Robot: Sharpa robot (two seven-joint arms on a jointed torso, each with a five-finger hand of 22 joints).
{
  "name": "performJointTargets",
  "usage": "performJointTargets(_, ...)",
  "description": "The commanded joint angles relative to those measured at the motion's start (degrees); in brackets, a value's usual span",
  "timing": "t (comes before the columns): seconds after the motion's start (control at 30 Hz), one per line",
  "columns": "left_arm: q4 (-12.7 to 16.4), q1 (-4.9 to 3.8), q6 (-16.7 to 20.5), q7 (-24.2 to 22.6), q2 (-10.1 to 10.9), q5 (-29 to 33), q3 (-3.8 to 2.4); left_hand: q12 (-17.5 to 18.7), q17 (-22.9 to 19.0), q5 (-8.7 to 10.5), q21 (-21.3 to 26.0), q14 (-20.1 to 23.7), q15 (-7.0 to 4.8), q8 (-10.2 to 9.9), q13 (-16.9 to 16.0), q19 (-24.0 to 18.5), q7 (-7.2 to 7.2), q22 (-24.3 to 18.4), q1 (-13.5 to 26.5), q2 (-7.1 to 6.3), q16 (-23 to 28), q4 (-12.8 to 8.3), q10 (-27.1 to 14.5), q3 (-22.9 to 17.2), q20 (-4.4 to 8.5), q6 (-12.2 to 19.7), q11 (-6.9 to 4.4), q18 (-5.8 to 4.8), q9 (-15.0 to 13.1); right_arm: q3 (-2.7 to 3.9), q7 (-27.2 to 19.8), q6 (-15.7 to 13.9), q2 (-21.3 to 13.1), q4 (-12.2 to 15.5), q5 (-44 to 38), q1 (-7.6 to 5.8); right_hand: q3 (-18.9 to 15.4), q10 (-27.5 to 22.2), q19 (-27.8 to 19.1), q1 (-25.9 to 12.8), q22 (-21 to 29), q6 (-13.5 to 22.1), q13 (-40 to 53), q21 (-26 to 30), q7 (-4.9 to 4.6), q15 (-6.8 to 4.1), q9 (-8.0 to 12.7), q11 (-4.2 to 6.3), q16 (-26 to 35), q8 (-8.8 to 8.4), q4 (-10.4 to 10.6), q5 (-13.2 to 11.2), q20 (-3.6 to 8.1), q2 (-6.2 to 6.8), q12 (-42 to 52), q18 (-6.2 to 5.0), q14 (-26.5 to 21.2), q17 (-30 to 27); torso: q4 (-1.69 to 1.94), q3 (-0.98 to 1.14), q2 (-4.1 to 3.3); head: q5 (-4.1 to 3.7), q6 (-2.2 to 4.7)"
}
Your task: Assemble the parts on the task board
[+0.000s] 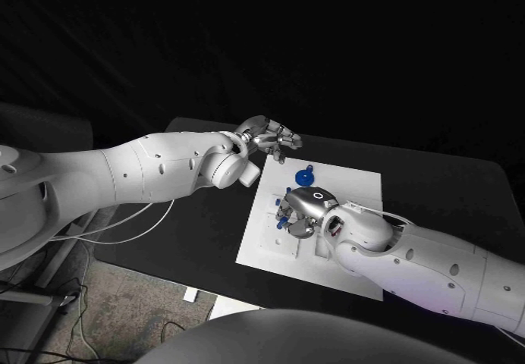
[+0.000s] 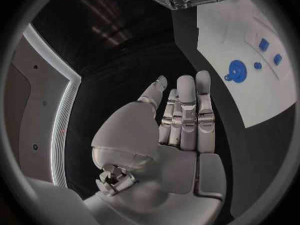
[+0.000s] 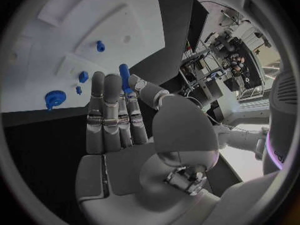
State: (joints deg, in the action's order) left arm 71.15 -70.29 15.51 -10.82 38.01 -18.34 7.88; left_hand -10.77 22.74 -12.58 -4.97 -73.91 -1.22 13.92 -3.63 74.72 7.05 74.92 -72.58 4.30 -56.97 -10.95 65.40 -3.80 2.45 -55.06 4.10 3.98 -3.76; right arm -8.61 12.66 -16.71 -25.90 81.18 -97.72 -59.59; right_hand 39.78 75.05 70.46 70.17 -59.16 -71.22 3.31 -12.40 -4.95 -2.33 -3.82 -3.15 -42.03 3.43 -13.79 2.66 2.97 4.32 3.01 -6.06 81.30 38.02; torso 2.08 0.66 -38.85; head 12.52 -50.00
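Note:
The white task board (image 1: 352,191) lies in the middle of the black table. A blue gear (image 1: 304,177) lies on its far part, also seen as the blue gear (image 2: 236,71) and the blue gear (image 3: 55,97). My right hand (image 1: 303,209) hovers low over the board's left half. In the right wrist view its thumb and a finger pinch a blue peg (image 3: 124,77) while the other fingers stay straight. My left hand (image 1: 268,136) is up over the table beyond the board's far left corner, with partly bent fingers (image 2: 186,110) and nothing in them.
Small blue pieces (image 2: 264,44) stand in the board (image 2: 250,100) near the gear, and others (image 3: 100,46) show on the board (image 3: 62,30) past my right hand. Black table (image 1: 438,182) surrounds the board; its left edge drops to the floor.

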Motion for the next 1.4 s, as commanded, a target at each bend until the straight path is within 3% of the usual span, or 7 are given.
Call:
performJointTargets(0.03, 0.0, -0.05, -0.8, -0.3, -0.2, 0.3, -0.05, -0.1, 0.1, 0.11, 0.3, -0.2, 0.18, -0.2, 0.0, 0.3, 0.09, 0.7, 0.2, 0.01, 0.4, 0.3, -0.1, 0.1, -0.12, 0.3, 0.06, 0.68, -0.1, -0.2, 0.4, 2.0, 0.6, -0.3, -2.2, 0.27, 0.1, 1.6, 0.3, 0.2, 0.0, -0.6, 0.1, 0.3, 0.03, -0.15, -0.1, 1.11, 0.2, 0.25, -0.2, 0.1, -0.17, -0.62, 0.4, -0.6, 0.2, 0.0, -0.06, 0.05, -0.01, 0.17, 0.0)
performJointTargets(0.6, -0.3, -0.05, -1.0, -0.3, -0.8, 0.3, -0.05, -0.1, 0.1, 0.11, 0.3, -0.2, 0.18, -0.2, 0.0, 0.3, 0.09, 0.7, 0.2, 0.01, 0.4, 0.3, -0.1, 0.1, -0.12, 0.3, 0.06, 0.68, -0.1, -0.81, 1.2, 4.9, 2.3, -2.2, -3.9, 1.77, 0.1, 1.6, 0.6, 0.0, -0.6, -0.6, 0.1, 0.6, 0.03, -0.16, -0.1, 1.12, 0.2, 0.25, -0.6, 0.2, -0.18, -0.82, 0.4, -0.66, 0.3, 0.1, 0.03, 0.1, 0.04, 0.38, 0.0)
performJointTargets(0.7, -0.3, -0.05, -1.0, -0.3, -0.8, 0.3, -0.05, -0.1, 0.1, 0.11, 0.3, -0.2, 0.18, -0.2, 0.0, 0.3, 0.09, 0.7, 0.2, 0.01, 0.4, 0.3, -0.1, 0.1, -0.12, 0.3, 0.06, 0.68, -0.1, -0.84, 1.3, 5.1, 2.4, -2.3, -4.0, 1.92, 0.1, 1.6, 0.6, 0.0, -0.6, -0.6, 0.1, 0.6, 0.03, -0.16, -0.1, 1.12, 0.2, 0.25, -0.6, 0.2, -0.18, -0.82, 0.4, -0.66, 0.3, 0.1, 0.12, 0.1, 0.02, 0.45, 0.0)
performJointTargets(1.03, -0.4, -0.05, -1.0, -0.3, -0.8, 0.3, -0.04, -0.2, 0.1, 0.13, 0.3, -0.2, 0.19, -0.1, 0.0, 0.2, 0.1, 0.6, 0.1, 0.05, 0.4, 0.4, -0.2, 0.2, -0.14, 0.4, 0.07, 0.68, -0.1, -0.88, 1.5, 5.4, 2.6, -3.0, -4.3, 2.22, 0.1, 1.6, 0.7, -0.1, -0.7, -0.6, 0.1, 0.7, 0.03, -0.16, -0.1, 1.12, 0.2, 0.24, -0.7, 0.2, -0.19, -0.88, 0.4, -0.69, 0.4, 0.1, -0.15, 0.07, 0.01, 0.78, 0.0)
performJointTargets(1.4, -0.4, -0.05, -1.1, -0.3, -1.0, 0.3, -0.04, -0.2, 0.1, 0.13, 0.3, -0.2, 0.19, -0.1, 0.0, 0.2, 0.1, 0.6, 0.1, 0.05, 0.4, 0.4, -0.2, 0.2, -0.14, 0.4, 0.07, 0.68, -0.1, -0.94, 1.5, 5.4, 3.2, -3.9, -4.5, 2.63, 0.1, 1.6, 0.7, -0.2, -0.9, -0.6, 0.1, 0.9, 0.03, -0.16, -0.1, 1.12, 0.2, 0.24, -0.8, 0.2, -0.2, -0.94, 0.4, -0.71, 0.4, 0.0, -0.03, 0.12, 0.0, 0.82, 0.0)
